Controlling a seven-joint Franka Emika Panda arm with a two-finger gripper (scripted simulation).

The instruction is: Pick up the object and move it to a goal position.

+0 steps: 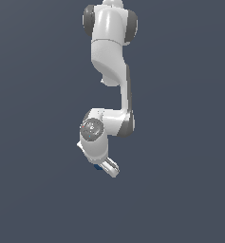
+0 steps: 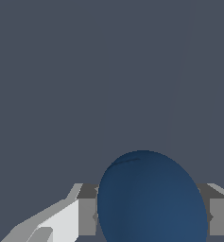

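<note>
A: The arm [image 1: 111, 71] hangs over plain grey ground, folded down toward its claw [image 1: 106, 167].

B: And the ball [image 2: 151, 198]?

A: Pinched in the claw, one finger [image 2: 87, 215] pressed on each side of it.

B: Risk?

A: It's round and fairly big for the claw. I judge a quick swing or slack grip could let it slip out before the goal, which isn't marked here.

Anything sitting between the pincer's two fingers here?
Yes: the dark blue ball fills the gap between the pincer's fingers, shown clearly in the wrist view.
</note>
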